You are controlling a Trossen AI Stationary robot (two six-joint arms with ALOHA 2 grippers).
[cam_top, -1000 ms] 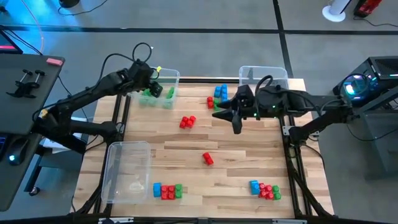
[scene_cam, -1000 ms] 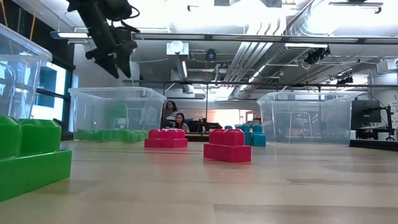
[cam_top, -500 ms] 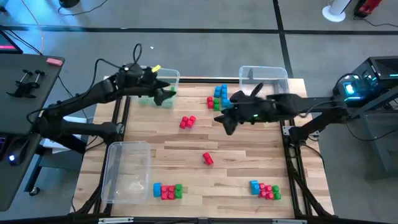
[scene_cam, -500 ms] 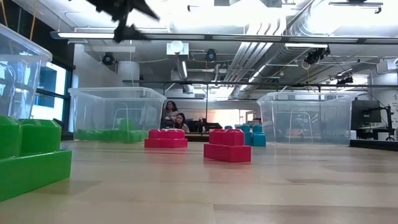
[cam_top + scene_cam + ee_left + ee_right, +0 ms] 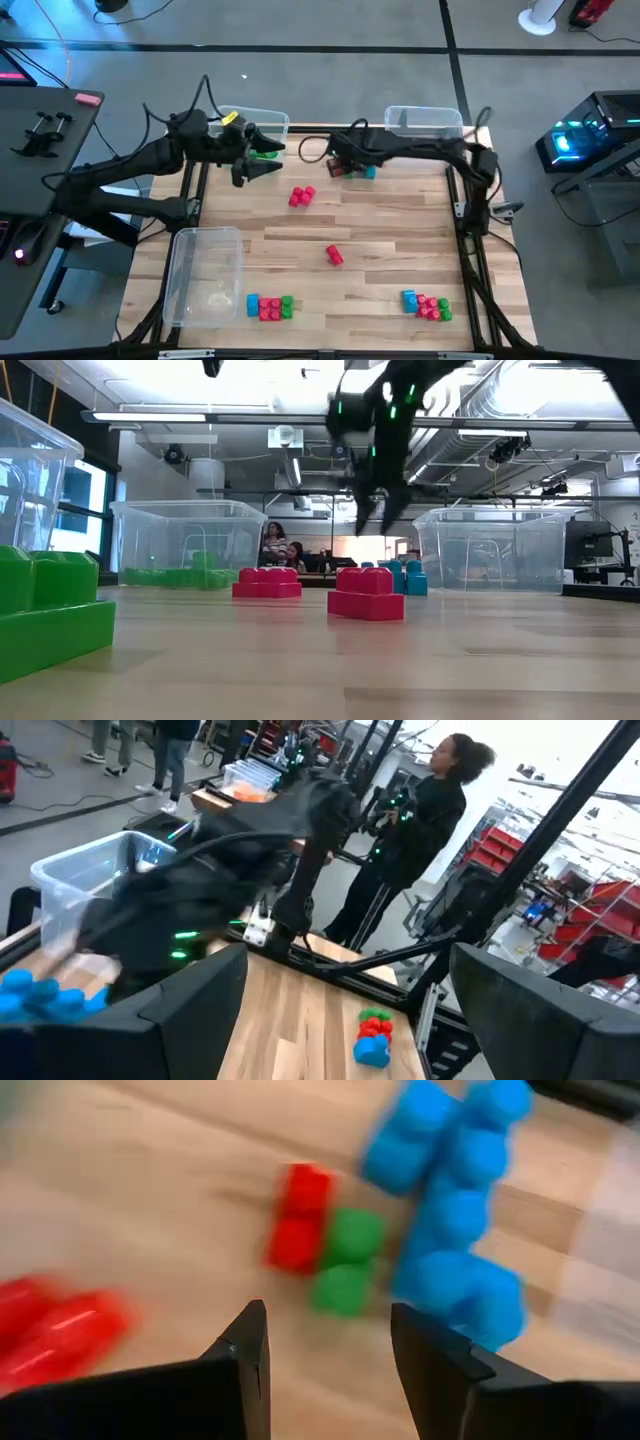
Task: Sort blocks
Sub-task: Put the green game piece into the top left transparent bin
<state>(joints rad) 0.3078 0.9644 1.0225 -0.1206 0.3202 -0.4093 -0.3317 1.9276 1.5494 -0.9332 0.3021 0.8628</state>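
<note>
Near the table's far edge, right gripper (image 5: 330,1360) hovers part-open and empty over red, green and blue blocks (image 5: 340,1260). Centre on one brick, descend straight, avoid nudging neighbours. Left gripper (image 5: 262,165) waits wide open, empty, by the far-left bin (image 5: 270,122).

Left pincer (image 5: 258,170) spread wide; right pincer (image 5: 341,166) apparently parted, both raised.

R hand (image 5: 328,1355) open over green (image 5: 345,1265), red (image 5: 300,1230), blue blocks (image 5: 450,1230).
</note>
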